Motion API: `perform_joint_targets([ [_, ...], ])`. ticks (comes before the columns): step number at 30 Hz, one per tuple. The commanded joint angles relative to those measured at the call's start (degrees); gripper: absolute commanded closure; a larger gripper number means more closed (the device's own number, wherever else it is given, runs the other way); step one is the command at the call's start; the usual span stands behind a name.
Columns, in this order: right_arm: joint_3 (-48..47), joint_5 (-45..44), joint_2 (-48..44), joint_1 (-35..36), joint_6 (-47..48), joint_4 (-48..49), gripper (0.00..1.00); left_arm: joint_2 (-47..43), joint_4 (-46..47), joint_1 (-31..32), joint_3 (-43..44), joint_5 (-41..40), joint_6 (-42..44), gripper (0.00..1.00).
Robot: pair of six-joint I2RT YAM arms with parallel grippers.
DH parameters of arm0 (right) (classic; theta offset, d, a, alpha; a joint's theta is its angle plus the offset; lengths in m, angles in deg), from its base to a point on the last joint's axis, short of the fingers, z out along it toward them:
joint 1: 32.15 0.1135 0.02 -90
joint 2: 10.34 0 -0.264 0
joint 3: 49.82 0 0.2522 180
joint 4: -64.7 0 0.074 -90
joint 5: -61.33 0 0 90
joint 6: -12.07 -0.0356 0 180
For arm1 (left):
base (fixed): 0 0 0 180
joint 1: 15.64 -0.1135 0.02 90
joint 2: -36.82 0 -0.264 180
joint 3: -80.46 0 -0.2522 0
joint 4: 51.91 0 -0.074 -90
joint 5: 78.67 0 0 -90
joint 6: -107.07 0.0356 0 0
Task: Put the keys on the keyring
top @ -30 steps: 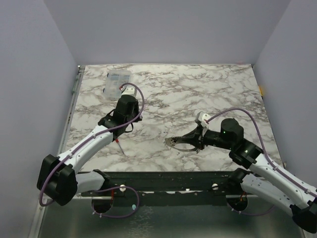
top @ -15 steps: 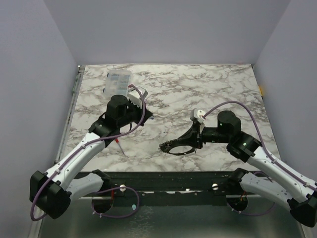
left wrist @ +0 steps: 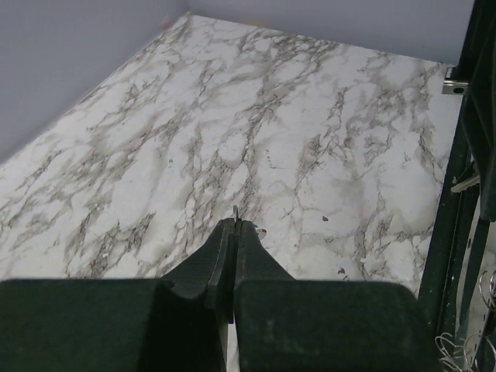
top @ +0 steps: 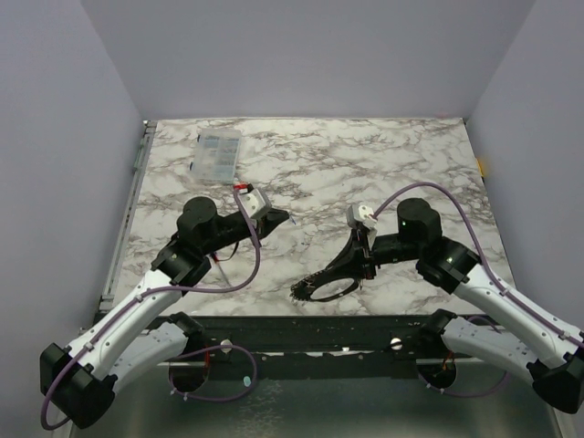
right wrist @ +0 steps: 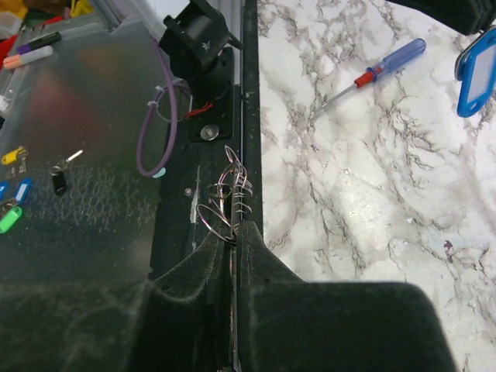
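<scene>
Left gripper (left wrist: 235,229): clenched on a key (left wrist: 235,210), whose thin metal tip we see just past the fingertips; held above the surface (top: 365,164).
Right gripper (right wrist: 232,232): clenched on the keyring (right wrist: 226,200), its wire coils at the fingertips, over the surface's near edge.
We also note a screwdriver (right wrist: 380,68) lying on the surface.
</scene>
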Motion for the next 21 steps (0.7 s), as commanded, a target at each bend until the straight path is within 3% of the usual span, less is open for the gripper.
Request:
perform_joint_targets([
  [1,-2.7,4.5,0.6,0.4,-0.6,-0.9,0.99,0.1,3.6,2.2,-0.7,6.5,7.5,1.0],
  [11,-4.5,2.4,2.4,0.4,-0.9,-3.6,0.99,3.6,3.0,12.1,2.2,2.1,12.4,1.0],
  [21,-5.0,-0.4,3.2,0.4,-2.8,-3.3,0.99,5.6,1.6,16.0,4.2,1.6,12.6,1.0],
])
